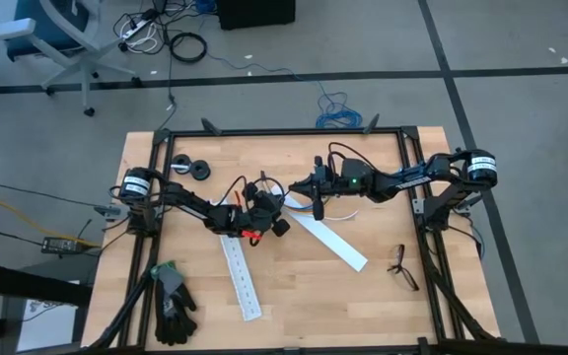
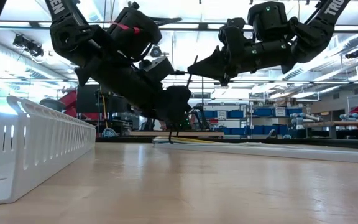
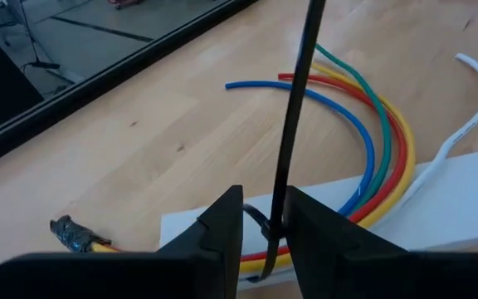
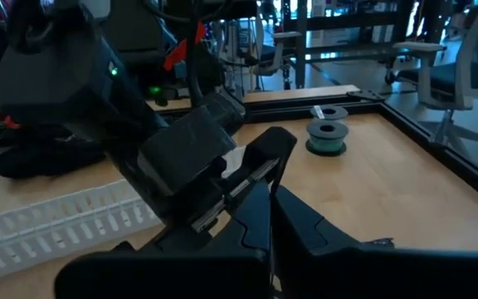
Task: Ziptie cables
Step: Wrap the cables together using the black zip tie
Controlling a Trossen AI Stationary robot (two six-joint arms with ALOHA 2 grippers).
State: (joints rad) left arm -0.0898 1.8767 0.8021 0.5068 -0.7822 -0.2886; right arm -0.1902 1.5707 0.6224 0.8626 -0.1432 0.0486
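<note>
With the thin black plastic ziptie (image 3: 293,124) pinched only by the closed right gripper, and the left gripper (image 3: 265,218) part open around it lower down over the curved multicoloured cables (image 3: 372,141), the loop could be lost if that pinch slips.

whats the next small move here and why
Probably the left gripper should close on the ziptie's lower part. The right gripper pinches the strip's upper end, while the left gripper is still part open around its lower part just above the cables, where a loose loop shows.
</note>
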